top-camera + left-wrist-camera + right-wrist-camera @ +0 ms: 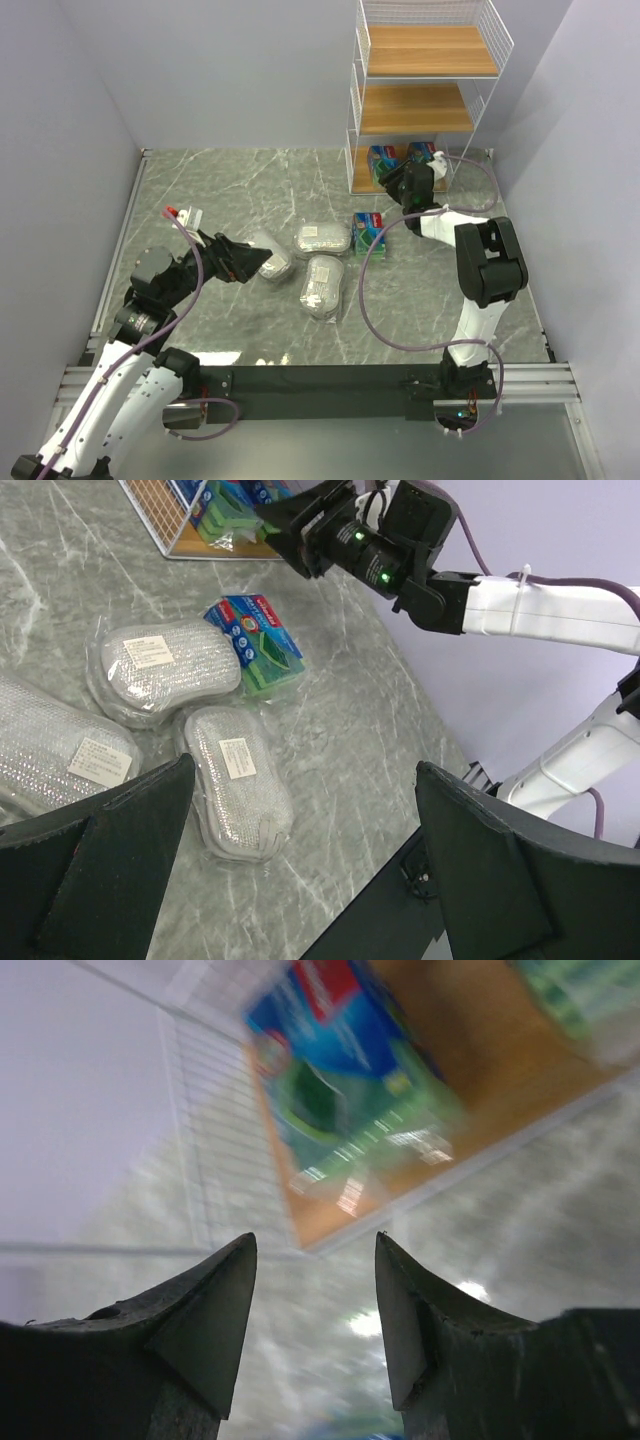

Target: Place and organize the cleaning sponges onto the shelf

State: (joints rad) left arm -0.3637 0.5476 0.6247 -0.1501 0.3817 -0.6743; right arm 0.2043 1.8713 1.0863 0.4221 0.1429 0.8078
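Sponge packs split between shelf and table; both grippers empty.

Top view: two green sponge packs (385, 158) are lying on the bottom wooden tier of the white wire shelf (356, 100); a third green pack (369, 232) and three silvery oval packs (322, 239) are lying on the marbled table (200, 190). Left wrist view: the left gripper (305, 770) is hanging spread wide above them. Right wrist view: the right gripper (315, 1240) is facing a blurred shelved pack, jaws parted.
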